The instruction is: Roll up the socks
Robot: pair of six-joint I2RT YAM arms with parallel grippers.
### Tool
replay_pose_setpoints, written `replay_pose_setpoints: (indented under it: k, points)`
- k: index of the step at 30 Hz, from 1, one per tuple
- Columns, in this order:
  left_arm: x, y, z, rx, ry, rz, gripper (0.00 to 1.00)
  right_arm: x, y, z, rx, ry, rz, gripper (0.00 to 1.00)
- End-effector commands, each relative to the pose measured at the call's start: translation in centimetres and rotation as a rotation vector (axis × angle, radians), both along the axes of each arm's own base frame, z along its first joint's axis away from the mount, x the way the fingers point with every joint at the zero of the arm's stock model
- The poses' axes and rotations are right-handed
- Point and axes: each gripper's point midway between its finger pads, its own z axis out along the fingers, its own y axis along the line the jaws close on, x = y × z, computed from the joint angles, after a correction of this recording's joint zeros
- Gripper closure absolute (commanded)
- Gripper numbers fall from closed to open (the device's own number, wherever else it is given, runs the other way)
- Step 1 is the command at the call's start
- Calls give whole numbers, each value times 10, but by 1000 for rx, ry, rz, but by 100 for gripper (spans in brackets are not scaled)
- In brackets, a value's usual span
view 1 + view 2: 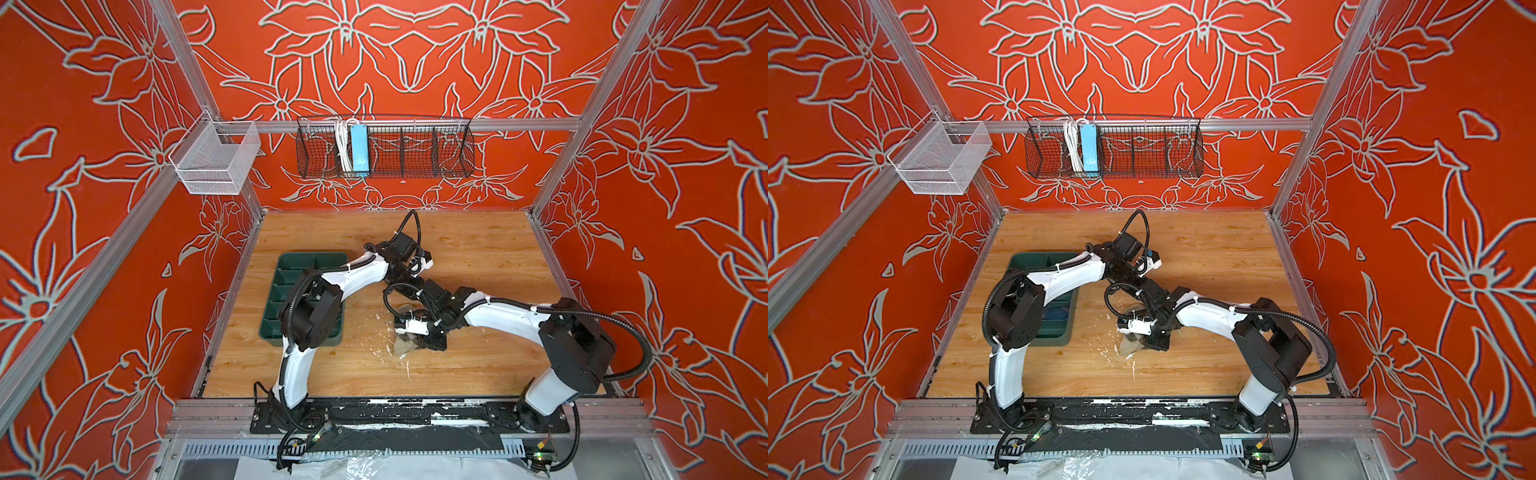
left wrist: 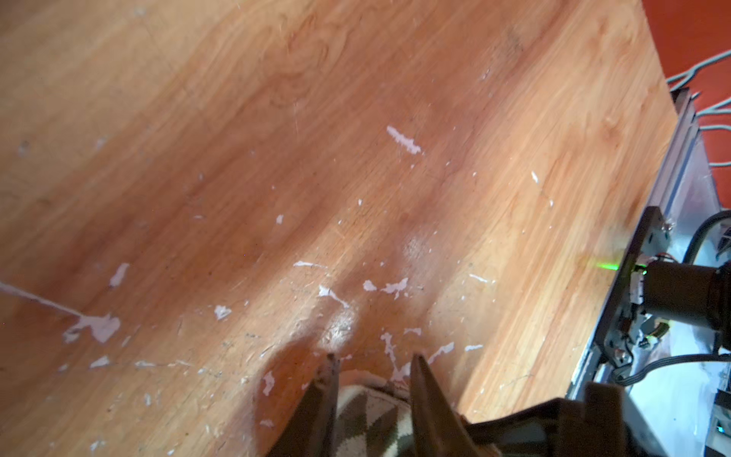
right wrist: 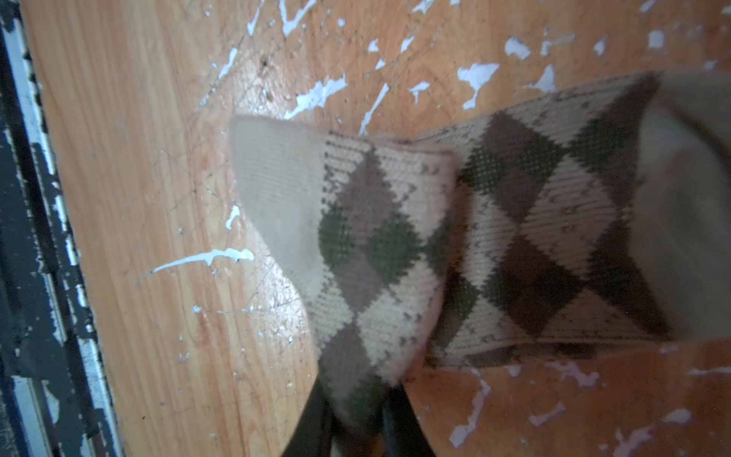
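Observation:
A beige-and-brown argyle sock (image 3: 375, 237) lies on the wooden table (image 1: 478, 257), partly folded over itself. In both top views only a bit of the sock (image 1: 402, 348) (image 1: 1133, 348) shows, near the table's middle under the two crossing wrists. My right gripper (image 3: 358, 399) is shut on the folded end of this sock. My left gripper (image 2: 374, 358) reaches in from the far side, and the argyle fabric (image 2: 368, 411) fills the gap between its two fingers. No other sock can be made out.
A green compartment tray (image 1: 291, 259) stands on the left of the table, partly behind the left arm; something dark blue (image 1: 1059, 313) shows in one compartment. White paint flecks (image 2: 403, 140) mark the wood. A black wire basket (image 1: 384, 149) and a white mesh basket (image 1: 216, 160) hang on the rails.

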Motion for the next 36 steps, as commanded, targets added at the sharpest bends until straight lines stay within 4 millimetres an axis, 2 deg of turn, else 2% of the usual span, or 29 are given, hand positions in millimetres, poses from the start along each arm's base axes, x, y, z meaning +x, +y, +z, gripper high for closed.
replay_pose_setpoints:
  k: [1,4,7,10,11,15,17,19,22,23,25,28,29,30,36]
  points:
    - [4,10,46,3,-125,-20,65,-33,-31,-23,-129,163,-13,100]
    - [24,35,101,8,-309,61,58,-32,-33,-21,-125,157,-21,100]
    - [45,78,158,16,-511,219,51,-32,-34,-20,-121,148,-20,100]
    - [50,119,206,10,-704,349,39,-32,-34,-20,-119,148,-17,100]
    - [49,130,215,15,-754,378,35,-32,-34,-20,-118,149,-17,100]
    - [25,161,249,38,-929,381,29,-33,-33,-21,-118,164,-13,100]
    - [4,161,258,28,-972,300,29,-34,-32,-22,-117,176,-9,100]
    - [-31,149,262,-35,-990,120,29,-36,-32,-23,-118,205,-9,100]
    - [-104,116,246,-201,-983,-283,31,-38,-31,-22,-118,271,-18,100]
    - [-123,109,234,-204,-993,-379,31,-38,-30,-22,-119,291,-24,100]
    - [-154,97,196,-103,-1066,-586,30,-35,-29,-22,-120,332,-42,100]
    - [-161,84,137,99,-1116,-709,29,-29,-24,-19,-107,380,-59,100]
    - [-162,80,126,130,-1125,-720,29,-28,-23,-19,-106,390,-61,100]
    - [-160,72,105,169,-1102,-737,29,-26,-22,-19,-106,396,-64,100]
    - [-158,30,33,266,-1106,-711,30,-19,-19,-20,-92,427,-78,100]
